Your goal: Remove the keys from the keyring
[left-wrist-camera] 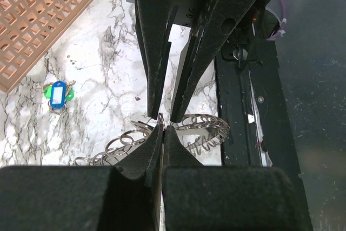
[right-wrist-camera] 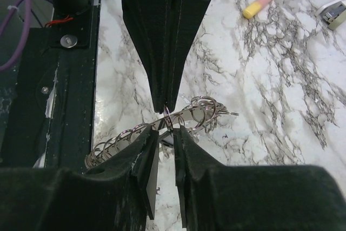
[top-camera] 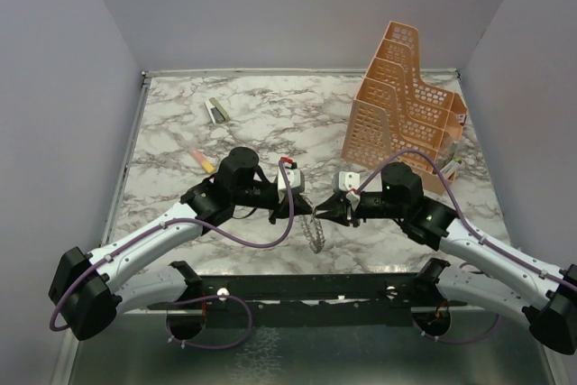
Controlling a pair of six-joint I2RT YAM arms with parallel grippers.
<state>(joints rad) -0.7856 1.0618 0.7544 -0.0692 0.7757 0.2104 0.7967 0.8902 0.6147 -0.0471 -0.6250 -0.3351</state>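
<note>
"Top external view, going left to right: what have you got?"

"My left gripper (top-camera: 305, 206) reaches in toward 3 o'clock. Its pads are pressed together on the wire of the keyring (top-camera: 315, 232) (the left wrist view shows no gap at all). From that pinch the ring hangs toward 6 o'clock, at the near middle of the table (top-camera: 162, 187). I cannot tell whether its lower edge touches the marble."

"And the keys?"

"I see no keys on the wire, only many small loops. In the right wrist view the coil's long axis runs from 8 o'clock to 2 o'clock and passes just beyond my right fingertips (right-wrist-camera: 148, 155)."

"What about the right side?"

"My right gripper (top-camera: 325, 212) points at 9 o'clock, tip to tip with the left. Its jaws stand narrowly spread with the wire in the gap, and as far as I can see it touches neither pad."

"So which arm is nearer?"

"Neither, both are at the ring. My guess is that the right closes on it, then the left lets go."
</note>
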